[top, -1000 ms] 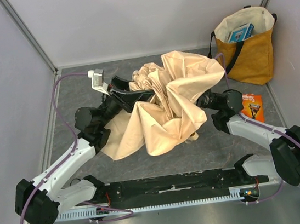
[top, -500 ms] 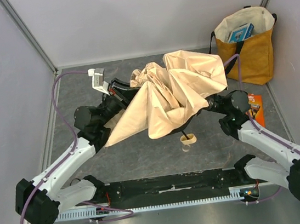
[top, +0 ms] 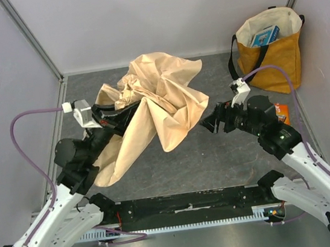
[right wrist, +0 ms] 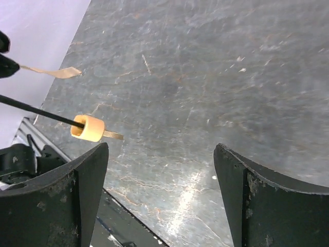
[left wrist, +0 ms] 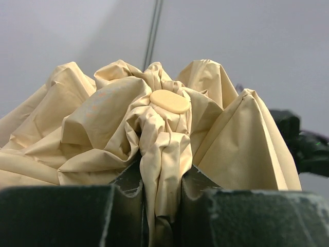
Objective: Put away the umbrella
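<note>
Your left hand (top: 116, 109) is pinching a bunched fold of the umbrella (top: 155, 97) just under its flat cap, jaws nearly closed on the cloth. Your right hand (top: 209, 123) is standing wide open, gripping nothing, just right of the canopy that is draping over the mid-bench (top: 219, 165). Its wooden knob (right wrist: 87, 127) is showing beyond one right finger, not touching. A yellow tote bag (top: 270, 55) is sitting in the far right corner, an orange packet (top: 280, 111) is lying near it, and bare slate is lying open in front.
</note>
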